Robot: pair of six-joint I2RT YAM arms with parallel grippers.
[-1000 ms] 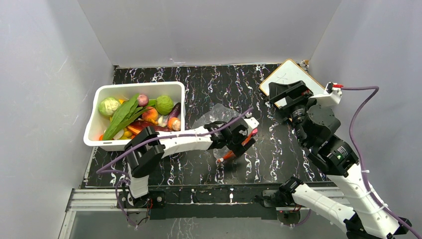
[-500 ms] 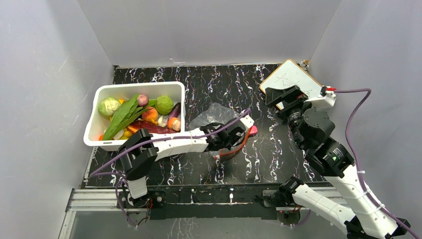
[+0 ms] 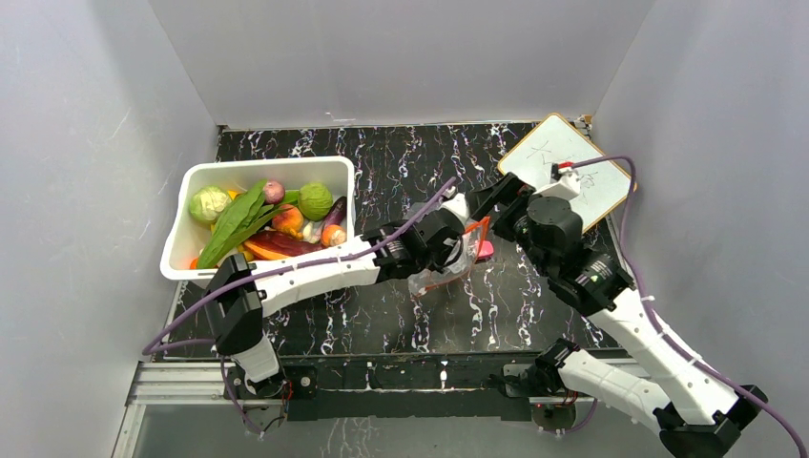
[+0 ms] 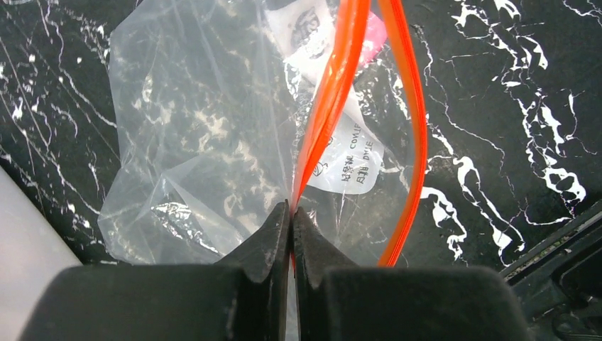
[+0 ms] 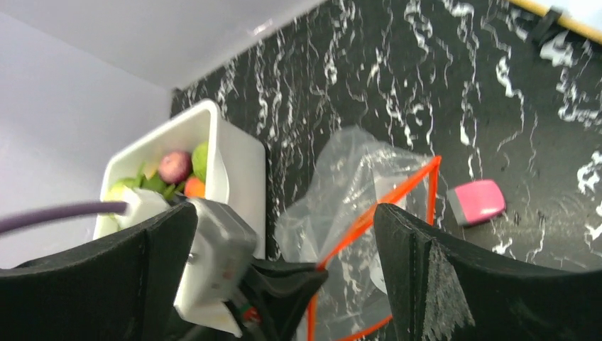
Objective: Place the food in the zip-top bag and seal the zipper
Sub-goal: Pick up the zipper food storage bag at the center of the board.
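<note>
The clear zip-top bag [image 4: 206, 135] hangs lifted at mid-table, its mouth pulled open. My left gripper [image 4: 292, 213] is shut on one side of the red-orange zipper [image 4: 334, 92]; the other side of the strip bows away to the right. From above, the left gripper [image 3: 448, 240] holds the bag [image 3: 426, 278] just right of the bin. My right gripper [image 3: 491, 215] stands open over the bag's mouth with nothing between its fingers. In the right wrist view the bag [image 5: 348, 170] and zipper [image 5: 387, 202] lie below the right gripper [image 5: 284, 220]. The food [image 3: 258, 221] lies in the white bin.
The white bin [image 3: 267, 164] stands at the left. A small pink block [image 3: 485, 250] lies on the table beside the bag. A framed whiteboard [image 3: 577, 162] lies at the back right. Grey walls close in the black marble table on three sides.
My left gripper has shut on the zipper strip and lifted the bag off the table. The right arm has swung left and down over the bag's mouth.
</note>
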